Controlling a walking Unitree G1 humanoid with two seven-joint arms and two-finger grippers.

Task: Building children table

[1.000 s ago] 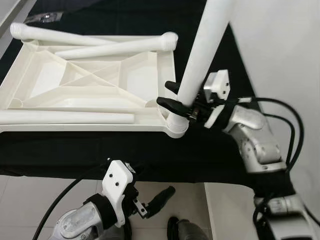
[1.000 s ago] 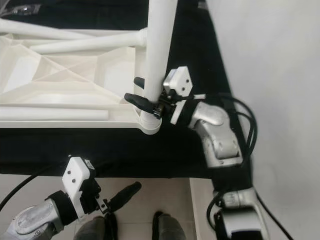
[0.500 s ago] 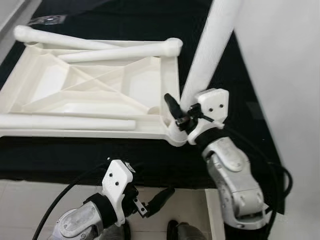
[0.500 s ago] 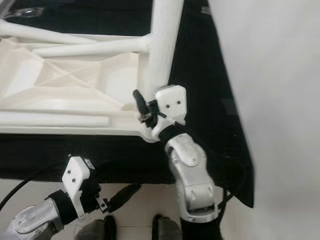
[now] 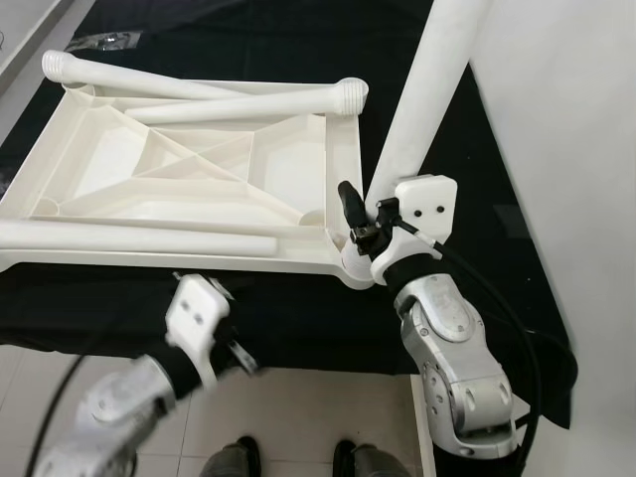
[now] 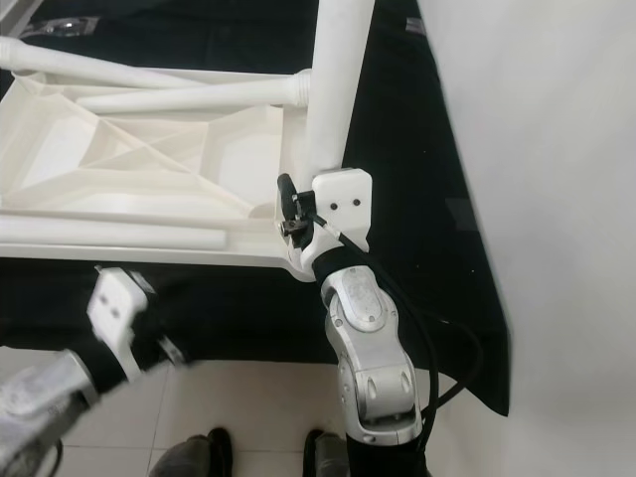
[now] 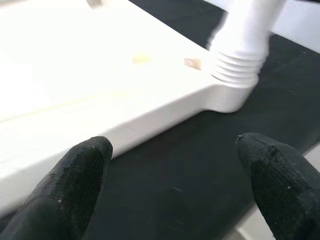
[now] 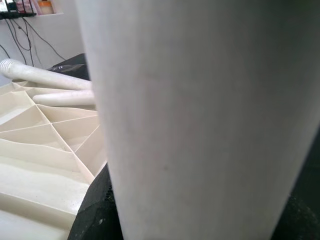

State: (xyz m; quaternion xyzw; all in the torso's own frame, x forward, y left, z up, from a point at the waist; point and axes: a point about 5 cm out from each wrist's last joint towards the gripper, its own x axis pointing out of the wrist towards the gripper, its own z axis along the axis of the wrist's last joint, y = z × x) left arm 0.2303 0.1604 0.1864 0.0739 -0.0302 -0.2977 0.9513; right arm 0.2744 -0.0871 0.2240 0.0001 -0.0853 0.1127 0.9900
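Our right arm rises bent from below, its silver forearm upright and the white wrist housing on top; the right gripper (image 5: 360, 221) has its black fingers closed round the upright white leg (image 5: 422, 109) near its base. Our left arm reaches forward low and blurred, and the left gripper (image 7: 172, 182) holds its two fingers (image 7: 75, 180) spread wide apart

White tabletop (image 5: 199, 169), white legs (image 5: 427, 89), black cloth (image 5: 298, 308)

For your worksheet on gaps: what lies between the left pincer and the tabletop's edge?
Only bare black cloth, seen in the left wrist view between the open left pincer and the tabletop.
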